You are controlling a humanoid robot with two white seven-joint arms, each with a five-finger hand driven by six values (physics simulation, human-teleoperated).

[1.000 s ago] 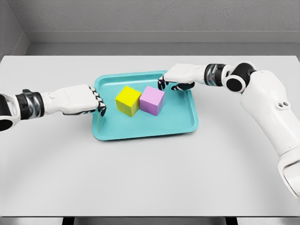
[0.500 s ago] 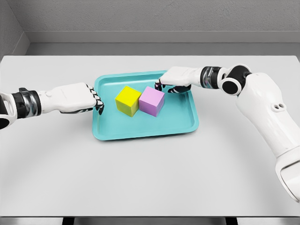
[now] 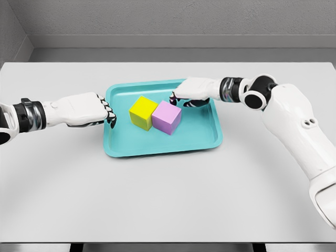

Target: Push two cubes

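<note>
Two cubes, yellow cube (image 3: pixel 143 112) and purple cube (image 3: pixel 167 117), touch near the teal tray's (image 3: pixel 202 137) middle, front half open. Left hand (image 3: pixel 86 109), fingers curled and empty, sits at the left rim; right hand (image 3: pixel 190 90), likewise curled, touches the purple cube's far edge.

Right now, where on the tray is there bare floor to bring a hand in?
The tray floor is bare along its near edge and right side, below the yellow cube and purple cube. It is crowded behind them, where the right hand sits; the left hand crowds the left rim.
</note>
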